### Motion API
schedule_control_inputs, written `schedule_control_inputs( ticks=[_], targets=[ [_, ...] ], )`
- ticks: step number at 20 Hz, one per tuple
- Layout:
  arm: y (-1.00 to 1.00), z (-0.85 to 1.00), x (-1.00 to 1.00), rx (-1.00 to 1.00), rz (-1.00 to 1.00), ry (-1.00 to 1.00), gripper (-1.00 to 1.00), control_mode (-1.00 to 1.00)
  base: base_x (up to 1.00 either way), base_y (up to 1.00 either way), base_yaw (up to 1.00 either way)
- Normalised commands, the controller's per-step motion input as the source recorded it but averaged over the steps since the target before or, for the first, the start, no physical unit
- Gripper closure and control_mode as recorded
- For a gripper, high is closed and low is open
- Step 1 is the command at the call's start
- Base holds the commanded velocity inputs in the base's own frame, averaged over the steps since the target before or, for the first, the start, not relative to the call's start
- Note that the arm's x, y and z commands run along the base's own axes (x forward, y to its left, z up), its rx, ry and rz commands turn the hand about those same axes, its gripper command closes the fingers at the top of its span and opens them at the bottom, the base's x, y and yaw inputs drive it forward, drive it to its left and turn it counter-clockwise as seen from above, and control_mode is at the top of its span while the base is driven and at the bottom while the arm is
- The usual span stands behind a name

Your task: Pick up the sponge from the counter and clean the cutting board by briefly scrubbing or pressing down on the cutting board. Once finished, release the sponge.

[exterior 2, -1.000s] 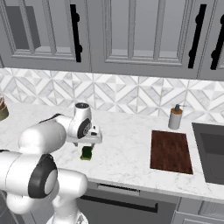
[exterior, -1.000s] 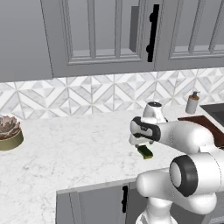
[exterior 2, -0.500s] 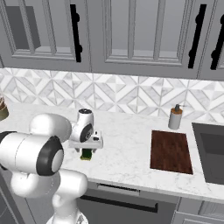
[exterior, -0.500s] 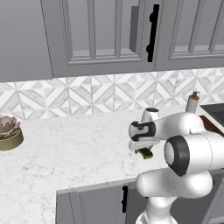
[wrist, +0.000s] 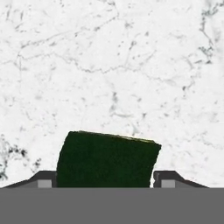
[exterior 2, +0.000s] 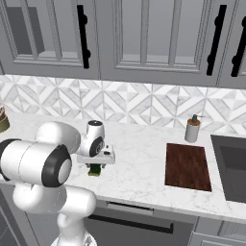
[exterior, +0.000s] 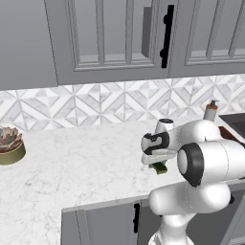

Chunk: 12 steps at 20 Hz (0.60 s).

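Item 1, sponge [wrist: 107,159]: dark green block with a thin yellow-green edge along its far side, lying on the bench [exterior 2: 139,168] near the front edge, left of centre in the right base view. No brand, label or writing can be read on it.

Item 2, end effector [wrist: 105,179]: lowered over the sponge, jaws spread, one dark fingertip [wrist: 43,179] at each side of the block. Whether the tips touch the sponge cannot be told.

Item 3, cutting board [exterior 2: 187,166]: flat dark reddish-brown rectangle on the bench, well apart to the right of the sponge, just left of the sink [exterior 2: 230,168]. No markings.

Item 4, soap dispenser [exterior 2: 192,129]: pale bottle with tan top, standing at the far end of the board by the tiled backsplash [exterior 2: 139,101]. No legible label.

Item 5, potted succulent [exterior: 9,145]: in a low bowl, far left of the bench.

Item 6, wall cabinets [exterior 2: 144,38]: grey panelled doors with black handles, above the backsplash.
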Motion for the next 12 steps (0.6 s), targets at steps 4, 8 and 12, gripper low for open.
schedule_control_inputs(
  ticks=[4, 8, 12],
  targets=[
    [0.00, -0.17, -0.13, 0.00, 0.00, 0.00, 1.00, -1.00, 0.00, 0.00, 0.00],
    [0.00, 0.05, -0.30, 0.00, 0.00, -0.11, 1.00, -1.00, 0.00, 0.00, 0.00],
    [-0.03, 0.51, -0.25, 0.00, -0.09, -0.14, 1.00, -1.00, 0.00, 0.00, 0.00]
  ],
)
